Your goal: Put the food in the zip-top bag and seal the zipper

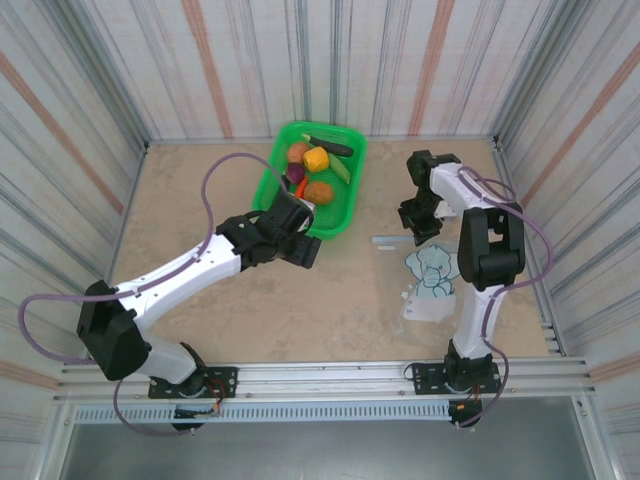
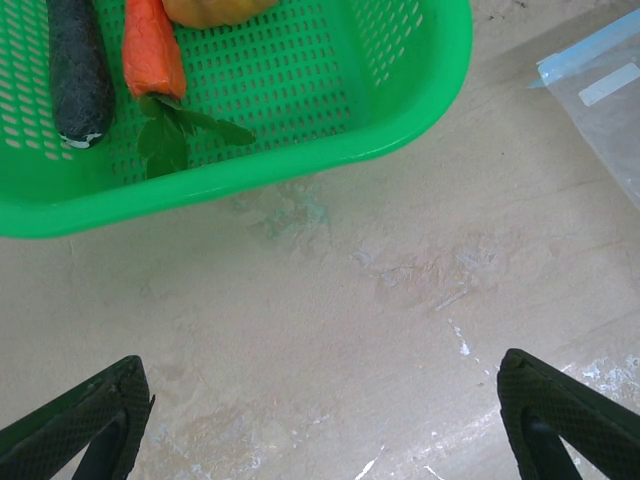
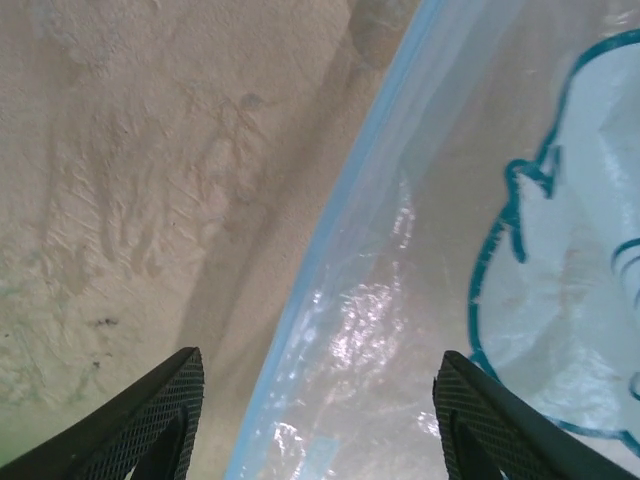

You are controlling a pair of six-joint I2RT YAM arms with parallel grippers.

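Back centre of the beige tabletop (image 1: 190, 190): a green mesh plastic basket (image 1: 345, 200) holding all the toy produce. From above:
- two brown potatoes, one at the far end (image 1: 298, 152) and one nearer the arms (image 1: 318, 192)
- a yellow-orange fruit (image 1: 317, 159)
- a dark cucumber (image 1: 331, 147) lying across the far rim
- a green pod (image 1: 341, 171)
- a purple onion (image 1: 294, 176)
- an orange carrot (image 1: 301, 188)

None of the food is in the bag.

Left gripper (image 1: 301, 213) sits at the basket's near-left corner. In its wrist view the left gripper (image 2: 320, 365) has its jaws spread wide over bare table, holding nothing. The basket rim (image 2: 250, 170) lies just beyond the fingers. The orange carrot (image 2: 152, 50) with its green leafy top, a dark rough vegetable (image 2: 78, 70) beside it, and the edge of the nearer brown potato lie inside.

Right side of the table: a clear floppy plastic zip-top bag (image 1: 432, 275) with a pale blue-grey cartoon print lies flat, well apart from the basket, and appears empty. Its corner shows in the left wrist view (image 2: 605, 110).

Right gripper (image 1: 420, 228) is at the bag's far end. In its wrist view the right gripper (image 3: 318, 365) has its jaws apart, one finger over table and the other over the bag (image 3: 470, 200), astride the pale blue edge strip (image 3: 335, 240). Sealed or not: cannot tell.
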